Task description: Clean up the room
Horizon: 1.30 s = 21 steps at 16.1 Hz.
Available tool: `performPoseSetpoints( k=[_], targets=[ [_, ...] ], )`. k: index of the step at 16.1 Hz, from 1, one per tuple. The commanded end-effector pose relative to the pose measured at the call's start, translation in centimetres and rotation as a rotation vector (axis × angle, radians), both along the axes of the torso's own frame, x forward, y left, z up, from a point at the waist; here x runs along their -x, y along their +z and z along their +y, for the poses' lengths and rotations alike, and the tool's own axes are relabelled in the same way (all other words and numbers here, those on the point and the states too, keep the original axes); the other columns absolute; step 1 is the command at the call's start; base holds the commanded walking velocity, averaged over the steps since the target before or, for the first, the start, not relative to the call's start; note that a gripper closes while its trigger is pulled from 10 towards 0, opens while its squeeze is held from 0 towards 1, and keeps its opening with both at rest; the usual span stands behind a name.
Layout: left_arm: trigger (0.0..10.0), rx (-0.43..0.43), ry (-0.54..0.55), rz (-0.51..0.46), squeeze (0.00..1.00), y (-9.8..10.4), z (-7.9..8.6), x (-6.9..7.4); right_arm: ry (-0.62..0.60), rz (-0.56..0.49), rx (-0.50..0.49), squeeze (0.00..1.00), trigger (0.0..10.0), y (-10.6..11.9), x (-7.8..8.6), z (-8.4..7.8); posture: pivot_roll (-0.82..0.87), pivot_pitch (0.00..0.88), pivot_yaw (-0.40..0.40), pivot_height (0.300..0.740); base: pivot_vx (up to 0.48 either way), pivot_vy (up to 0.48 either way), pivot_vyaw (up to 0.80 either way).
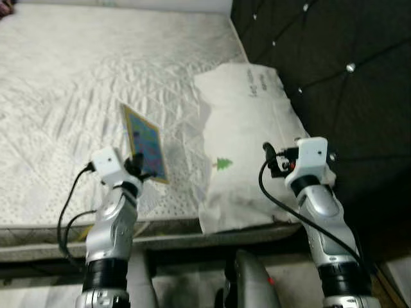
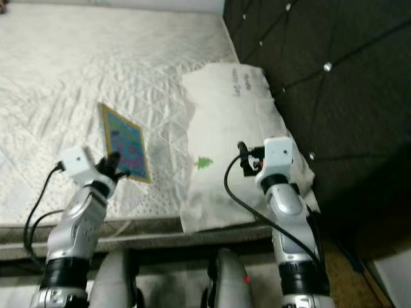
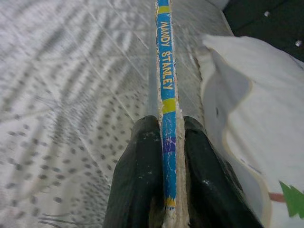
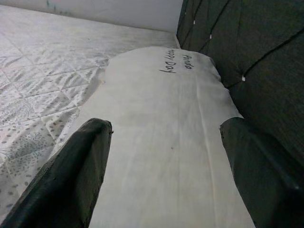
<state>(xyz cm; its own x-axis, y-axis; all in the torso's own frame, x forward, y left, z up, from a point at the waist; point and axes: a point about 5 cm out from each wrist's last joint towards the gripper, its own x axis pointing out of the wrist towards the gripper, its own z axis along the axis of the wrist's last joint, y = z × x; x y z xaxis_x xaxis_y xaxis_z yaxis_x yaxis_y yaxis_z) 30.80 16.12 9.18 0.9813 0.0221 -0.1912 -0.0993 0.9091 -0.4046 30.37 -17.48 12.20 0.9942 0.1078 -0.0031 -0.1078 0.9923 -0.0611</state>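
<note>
Left claw [image 3: 166, 190] is pinching the thin book [image 1: 145, 142] by its spine edge, holding it tilted just above the bed [image 1: 58, 96] beside the pillow [image 1: 247, 122], likely clearing it away, while right claw [image 4: 164, 156] is hovering spread over the pillow.

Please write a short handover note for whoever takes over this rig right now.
Left end effector: shut on the book, pinching its spine, holding it over the bed.
Right end effector: open, above the pillow, holding nothing.
Pillow lies on the bed beside the dark headboard.
Done: book is gripped.
Left: put the book away; probably straighten the pillow too.
</note>
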Motion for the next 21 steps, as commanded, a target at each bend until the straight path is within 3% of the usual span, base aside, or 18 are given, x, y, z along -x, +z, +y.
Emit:
performPoseSetpoints(
  k=[1, 4, 8, 13, 14, 17, 21],
  targets=[
    [10.0, 0.007, -0.019, -0.018, 0.0, 0.4, -0.2, -0.4, -0.001, 0.01, 0.008, 0.0, 10.0, 0.0, 0.2, -0.4, -0.02, 0.081, -0.103, 0.579, 0.0, 0.0, 0.0],
    [10.0, 0.048, -0.017, -0.012, 0.0, 0.3, -0.6, -1.2, 0.016, 0.017, 0.024, 0.0, 10.0, 0.1, 0.6, -0.6, -0.03, 0.082, -0.108, 0.564, 0.0, 0.0, 0.0],
    [10.0, 0.173, -0.017, 0.033, 0.0, -0.6, -0.9, -1.6, 0.021, 0.02, 0.03, 0.0, 10.0, 0.2, 1.1, -1.2, -0.04, 0.091, -0.114, 0.564, 0.0, 0.0, 0.0],
    [10.0, 0.327, -0.067, 0.076, 0.0, -1.4, -2.4, -2.7, 0.154, 0.008, 0.033, 0.0, 10.0, 0.9, 2.5, 0.4, -0.07, 0.099, -0.119, 0.535, 0.0, 0.0, 0.0],
    [10.0, 0.338, -0.078, 0.083, 0.0, -1.4, -2.5, -2.8, 0.162, 0.008, 0.04, 0.0, 10.0, 1.0, 2.8, 0.4, -0.08, 0.101, -0.12, 0.535, 0.0, 0.0, 0.0],
    [10.0, 0.313, -0.166, 0.26, 0.0, -3.5, -3.4, -2.6, 0.182, 0.025, 0.042, 0.0, 10.0, 1.3, 4.1, 0.2, -0.1, 0.108, -0.123, 0.535, 0.0, 0.0, 0.0],
    [10.0, 0.31, -0.226, 0.283, 0.0, -3.8, -4.1, -2.6, 0.187, 0.035, 0.048, 0.0, 10.0, 1.4, 4.1, 0.3, -0.1, 0.11, -0.125, 0.535, 0.0, 0.0, 0.0]
  ],
)
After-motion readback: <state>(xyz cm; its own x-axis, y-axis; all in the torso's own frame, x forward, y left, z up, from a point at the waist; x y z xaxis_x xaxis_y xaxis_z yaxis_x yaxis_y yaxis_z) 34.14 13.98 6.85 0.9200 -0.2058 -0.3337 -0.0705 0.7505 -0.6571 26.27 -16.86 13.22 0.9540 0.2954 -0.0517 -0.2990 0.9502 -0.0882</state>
